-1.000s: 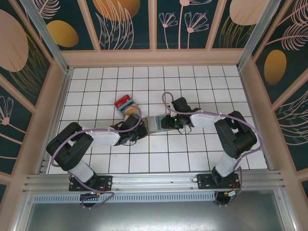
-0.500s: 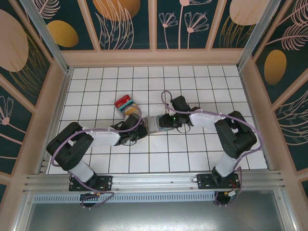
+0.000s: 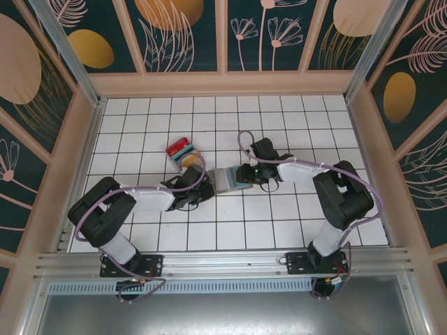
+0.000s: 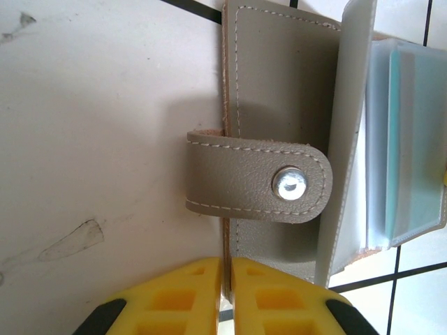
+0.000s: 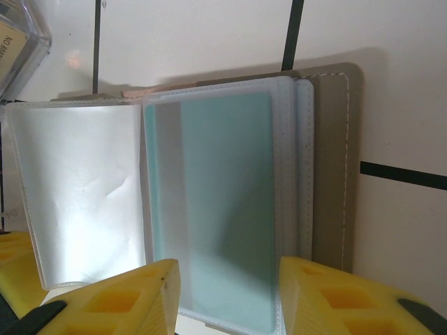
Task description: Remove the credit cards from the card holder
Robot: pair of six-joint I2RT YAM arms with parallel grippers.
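Card holder, grey and bifold, lying open near the middle of the white tiled table, between two robot arms. Left gripper sits at the holder's 8 o'clock edge. Its wrist camera shows the yellow fingers drawn almost together, pinching the thin edge of the cover. The snap tab is folded across the cover at 12 o'clock from them. Right gripper meets the holder from 3 o'clock. Its own yellow fingers stand wide apart, gripping nothing, one on each side of a teal card inside a clear sleeve. An empty clear sleeve lies turned over at 9 o'clock from that card. A clear plastic box, showing red, teal and yellow-orange, rests on the tiles at 10 o'clock from the holder, apart from it.
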